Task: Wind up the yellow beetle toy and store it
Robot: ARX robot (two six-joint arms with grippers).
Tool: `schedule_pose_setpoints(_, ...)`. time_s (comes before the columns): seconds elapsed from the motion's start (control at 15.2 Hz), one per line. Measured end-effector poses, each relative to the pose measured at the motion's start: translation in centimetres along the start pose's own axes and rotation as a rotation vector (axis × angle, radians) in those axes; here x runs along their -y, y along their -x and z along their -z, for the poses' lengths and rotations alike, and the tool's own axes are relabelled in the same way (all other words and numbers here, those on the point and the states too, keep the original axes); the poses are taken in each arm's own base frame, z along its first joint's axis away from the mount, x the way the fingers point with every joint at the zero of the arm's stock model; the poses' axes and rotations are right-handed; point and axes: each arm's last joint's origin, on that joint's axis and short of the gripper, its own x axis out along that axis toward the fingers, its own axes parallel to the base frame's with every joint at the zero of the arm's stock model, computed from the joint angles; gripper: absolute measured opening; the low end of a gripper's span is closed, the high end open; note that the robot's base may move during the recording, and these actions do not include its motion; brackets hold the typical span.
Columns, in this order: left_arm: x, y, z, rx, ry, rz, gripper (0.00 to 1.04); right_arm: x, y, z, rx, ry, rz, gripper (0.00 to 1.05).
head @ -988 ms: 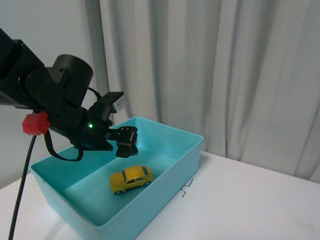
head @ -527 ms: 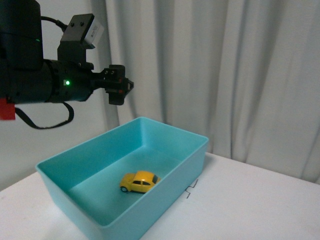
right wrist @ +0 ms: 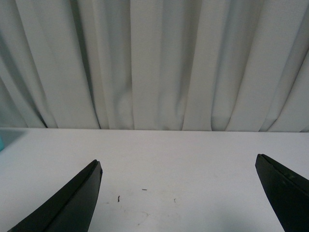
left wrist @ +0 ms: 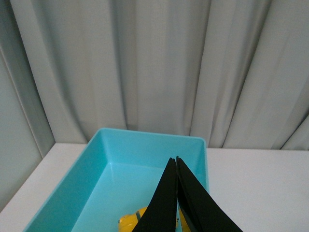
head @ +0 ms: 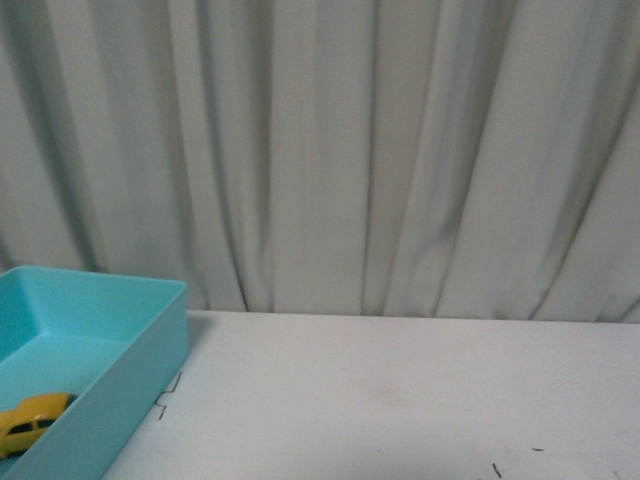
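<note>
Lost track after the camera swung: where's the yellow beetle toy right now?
The yellow beetle toy sits on the floor of the teal bin, at the front view's lower left edge, with neither arm in that view.

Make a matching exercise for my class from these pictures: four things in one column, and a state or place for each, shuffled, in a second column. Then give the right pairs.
Column one:
1. yellow beetle toy
2. left gripper
3. right gripper
4. teal bin

Column two:
A. jaws spread wide over bare tabletop
B. stands on the white table before the curtain
C. lies on the bin's floor
D. jaws closed together, holding nothing, above the bin

Pairs: 1-C, 2-D, 3-A, 4-B
</note>
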Motion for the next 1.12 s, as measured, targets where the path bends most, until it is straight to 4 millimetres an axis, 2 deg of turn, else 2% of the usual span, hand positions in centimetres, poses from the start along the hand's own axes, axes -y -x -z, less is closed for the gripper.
schedule_pose_setpoints(0.26, 1.5, 2.3, 1.6, -0.016, 0.000, 0.011, 0.02, 0.0, 0.0, 0.0, 0.000, 0.000, 0.000, 0.98)
schedule_pose_setpoints(0.66, 1.4, 4.5, 2.4, 0.010, 0.000, -0.004, 0.02, 0.0, 0.0, 0.0, 0.000, 0.000, 0.000, 0.98)
schedule_pose_setpoints(0.79, 1.4, 4.9, 3.3, -0.013, 0.000, -0.005, 0.02, 0.0, 0.0, 0.0, 0.000, 0.000, 0.000, 0.98)
schedule_pose_setpoints(1.12, 1.4, 6.0, 2.9, 0.011, 0.000, -0.005, 0.02, 0.0, 0.0, 0.0, -0.001, 0.000, 0.000, 0.98)
